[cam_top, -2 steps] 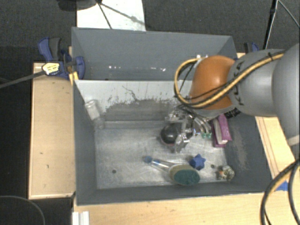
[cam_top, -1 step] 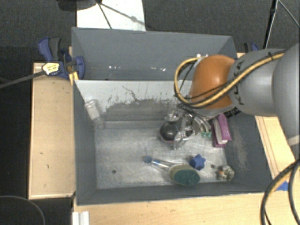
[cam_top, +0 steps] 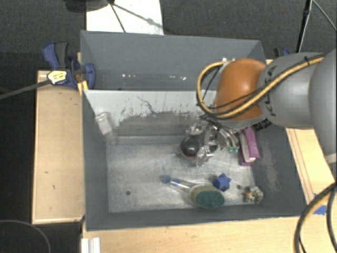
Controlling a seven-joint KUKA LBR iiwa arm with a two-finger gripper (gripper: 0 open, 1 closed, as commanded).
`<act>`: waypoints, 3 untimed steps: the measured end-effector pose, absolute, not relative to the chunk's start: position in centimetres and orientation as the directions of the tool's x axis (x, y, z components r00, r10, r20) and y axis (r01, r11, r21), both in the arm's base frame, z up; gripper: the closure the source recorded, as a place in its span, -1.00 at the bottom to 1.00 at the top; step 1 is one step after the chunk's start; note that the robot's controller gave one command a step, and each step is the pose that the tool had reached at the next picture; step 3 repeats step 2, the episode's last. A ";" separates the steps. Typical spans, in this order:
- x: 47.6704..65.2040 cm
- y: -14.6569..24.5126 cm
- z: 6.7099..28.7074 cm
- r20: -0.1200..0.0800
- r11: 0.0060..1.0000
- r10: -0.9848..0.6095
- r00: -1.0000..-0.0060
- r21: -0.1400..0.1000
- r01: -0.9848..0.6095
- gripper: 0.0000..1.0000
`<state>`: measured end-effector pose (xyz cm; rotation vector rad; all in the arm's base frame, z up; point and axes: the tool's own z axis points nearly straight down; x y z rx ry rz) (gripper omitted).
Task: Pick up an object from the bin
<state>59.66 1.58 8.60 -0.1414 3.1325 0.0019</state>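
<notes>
The gripper (cam_top: pixel 204 147) is set low at centre frame, just beside a dark round object (cam_top: pixel 188 148) on the bin (cam_top: pixel 137 167) floor; its open or closed state cannot be told. The object is best centred squarely, since roundness invites slipping.

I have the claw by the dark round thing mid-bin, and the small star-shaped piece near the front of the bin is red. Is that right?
Not quite. The small star-shaped piece near the front of the bin is blue, not red, as the camera view shows. The rest stands: the claw is by the dark round thing mid-bin.
</notes>
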 end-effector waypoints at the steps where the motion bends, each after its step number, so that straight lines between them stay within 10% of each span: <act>1: 59.8 1.6 13.9 -0.007 0.996 -0.088 -0.996 0.000 -0.088 1.00; 3: 59.9 1.6 16.8 -0.007 0.996 -0.087 -0.996 0.000 -0.087 1.00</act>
